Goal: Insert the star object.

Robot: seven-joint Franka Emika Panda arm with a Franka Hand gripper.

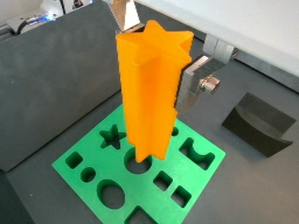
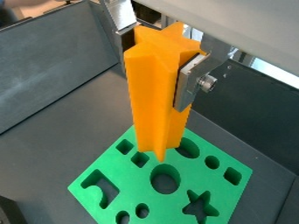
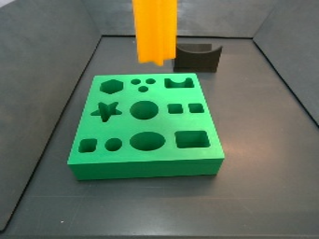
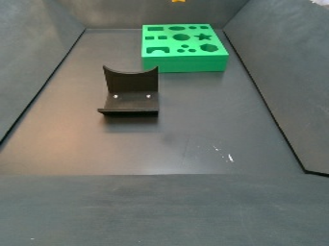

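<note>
Even overhead light, soft shadows. Faint glare on the table (image 4: pixel 167 144) in a side view. Wrist views sharp on the hand (image 2: pixel 176 66); background edges overexposed.

— Where do your wrist views sit?
— Close, looking down past the tool (image 1: pixel 197 77) along the star object (image 1: pixel 149 92) onto the green block (image 1: pixel 111 185).
— And your side views?
— One stands near the green block (image 3: pixel 147 140), angled down; one looks from far across the bench (image 4: pixel 167 144). Both share the dark grey block (image 4: pixel 129 92).
</note>
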